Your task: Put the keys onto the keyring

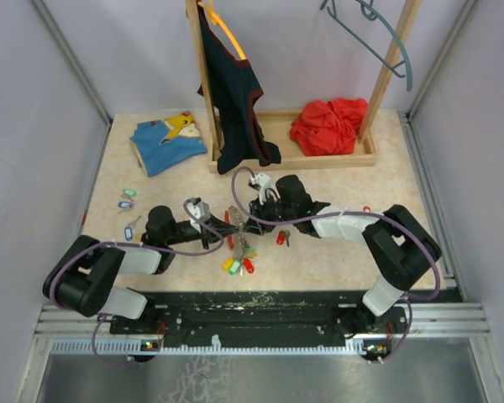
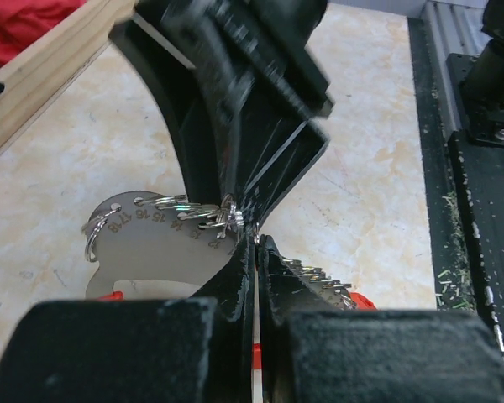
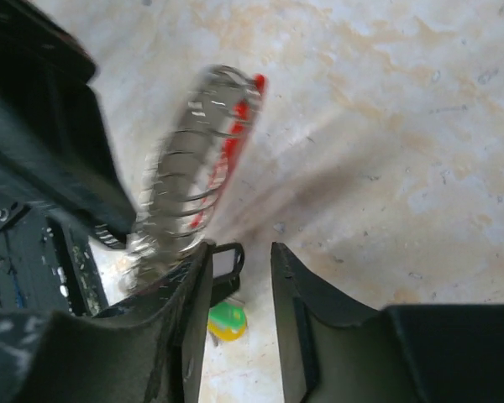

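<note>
L gripper point(image 2: 256, 243) pinched fully shut on a thin metal bit of the key bunch point(image 1: 240, 250), which hangs betw. the two grippers. R gripper point(image 3: 241, 246) part open, nothing in its gap, w/ the bunch just beside it. Loose keys point(image 1: 127, 200) lie well apart, far left.

The left arm point(image 1: 88, 281) and right arm point(image 1: 399, 248) are black with white links, looped by purple cables point(image 1: 242, 171).

Key bundle point(image 3: 195, 164) blurring
It is smearing into streaks; the left jaws are covering the lower edge of the metal tag point(image 2: 151, 245).
</note>
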